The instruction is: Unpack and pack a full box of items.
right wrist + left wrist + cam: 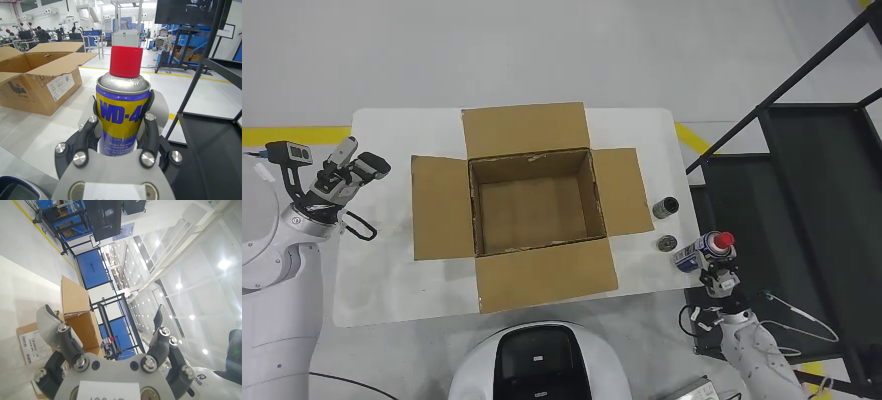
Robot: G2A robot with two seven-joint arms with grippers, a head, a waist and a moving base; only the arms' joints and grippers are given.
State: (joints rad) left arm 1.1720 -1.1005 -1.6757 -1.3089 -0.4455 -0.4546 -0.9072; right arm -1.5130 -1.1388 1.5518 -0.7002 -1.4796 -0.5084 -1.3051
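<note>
An open cardboard box (537, 205) stands in the middle of the white table (382, 290), its flaps spread flat and its inside bare. At the table's right edge my right gripper (717, 268) is shut on a blue and yellow spray can (122, 98) with a red cap (125, 61), held upright. The can (704, 250) hangs just inside the table's corner. My left gripper (102, 321) is open and holds nothing, raised over the table's left end (360, 168) and tilted upward. The box (81, 321) lies beyond it.
Two small dark cylinders (665, 207) (667, 243) stand on the table just right of the box's right flap. A black metal rack (802, 190) stands close to the table's right side. The box (37, 75) sits to one side of the held can.
</note>
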